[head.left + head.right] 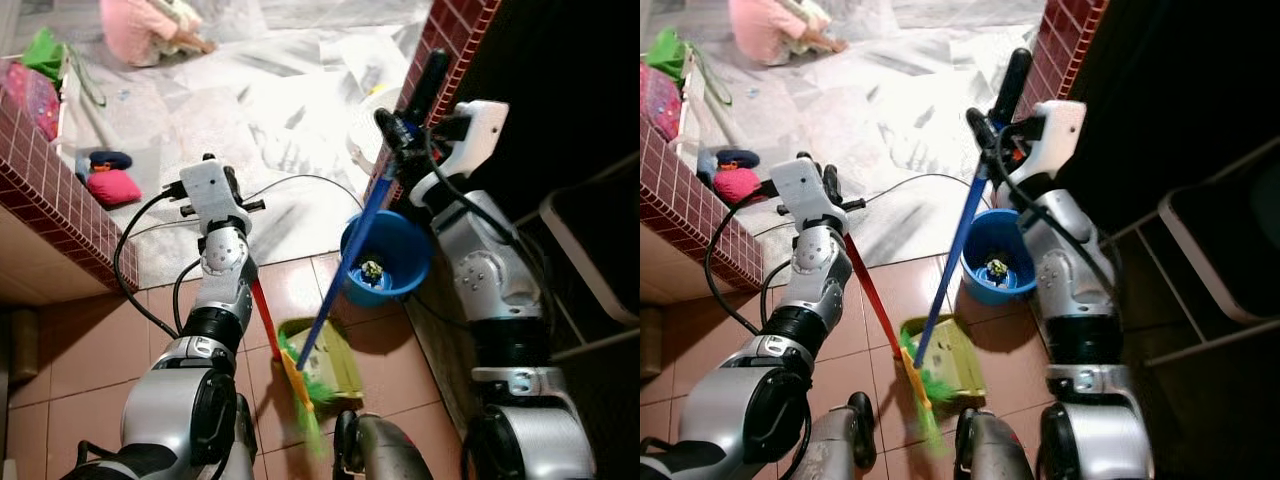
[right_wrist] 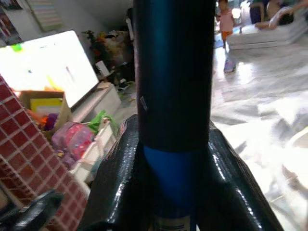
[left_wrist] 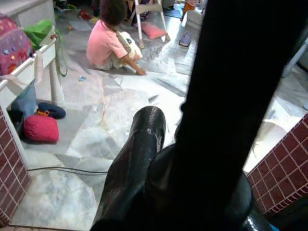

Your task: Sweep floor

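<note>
The green broom head (image 1: 925, 385) is planted at the yellow-green dustpan (image 1: 955, 355) on the tiles. The blue broom handle (image 1: 350, 265), light but long and slick, is clamped high up by the right gripper (image 1: 400, 125). The red dustpan handle (image 1: 872, 290) seems pinched by the left gripper (image 1: 830, 185); the fingertips are hidden. A person (image 3: 110, 43) is seated farther off.
</note>
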Motion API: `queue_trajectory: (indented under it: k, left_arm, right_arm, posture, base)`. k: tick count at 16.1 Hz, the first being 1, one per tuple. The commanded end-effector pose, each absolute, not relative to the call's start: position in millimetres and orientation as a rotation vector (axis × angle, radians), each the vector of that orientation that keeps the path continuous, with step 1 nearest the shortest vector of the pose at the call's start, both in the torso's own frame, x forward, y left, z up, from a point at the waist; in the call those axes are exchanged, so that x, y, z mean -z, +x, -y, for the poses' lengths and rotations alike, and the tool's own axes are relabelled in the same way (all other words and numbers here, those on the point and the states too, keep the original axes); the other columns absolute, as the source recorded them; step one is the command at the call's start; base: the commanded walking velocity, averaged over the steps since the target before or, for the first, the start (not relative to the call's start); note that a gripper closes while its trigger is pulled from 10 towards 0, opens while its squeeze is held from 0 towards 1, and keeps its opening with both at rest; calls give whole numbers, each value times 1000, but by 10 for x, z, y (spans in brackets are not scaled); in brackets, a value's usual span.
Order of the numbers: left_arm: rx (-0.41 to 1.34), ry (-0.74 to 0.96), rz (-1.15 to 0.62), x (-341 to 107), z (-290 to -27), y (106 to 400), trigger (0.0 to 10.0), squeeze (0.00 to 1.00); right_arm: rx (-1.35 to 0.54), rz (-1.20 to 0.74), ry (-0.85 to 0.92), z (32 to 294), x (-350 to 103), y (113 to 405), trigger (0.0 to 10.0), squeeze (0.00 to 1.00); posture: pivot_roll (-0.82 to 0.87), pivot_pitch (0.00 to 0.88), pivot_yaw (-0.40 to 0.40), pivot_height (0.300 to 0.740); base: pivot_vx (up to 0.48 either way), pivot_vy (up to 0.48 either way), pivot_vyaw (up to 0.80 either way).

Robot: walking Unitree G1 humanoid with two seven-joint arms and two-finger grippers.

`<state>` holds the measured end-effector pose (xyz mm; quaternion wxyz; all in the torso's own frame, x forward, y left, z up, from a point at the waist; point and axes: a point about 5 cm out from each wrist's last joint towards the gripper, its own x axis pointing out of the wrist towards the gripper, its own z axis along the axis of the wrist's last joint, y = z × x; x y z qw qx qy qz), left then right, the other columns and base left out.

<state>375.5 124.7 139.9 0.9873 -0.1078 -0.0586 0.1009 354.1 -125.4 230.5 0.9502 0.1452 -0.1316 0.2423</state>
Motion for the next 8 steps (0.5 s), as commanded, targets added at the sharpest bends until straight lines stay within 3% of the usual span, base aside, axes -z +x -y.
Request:
queue_trajectory:
  k: [1,3,8]
  left_arm:
    - [-201,-275,148,-1511,-1217,3799,10000,0]
    - [-205,-281,140,-1504,-1255,3812,10000,0]
    - [-202,-294,144,-1508,-1326,3829,10000,0]
  right_arm:
    - [-534,387,223,1202,-2544,3520,10000,0]
    - [-514,452,90,1237,-2640,3521,10000,0]
    - [-421,503,33,1384,-2786,3561,10000,0]
  posture:
    - [-216,134,-52,740]
    - [-225,110,-52,740]
    - [-222,70,-53,740]
  base:
    - [0,0,0]
    - [0,0,0]
    - [0,0,0]
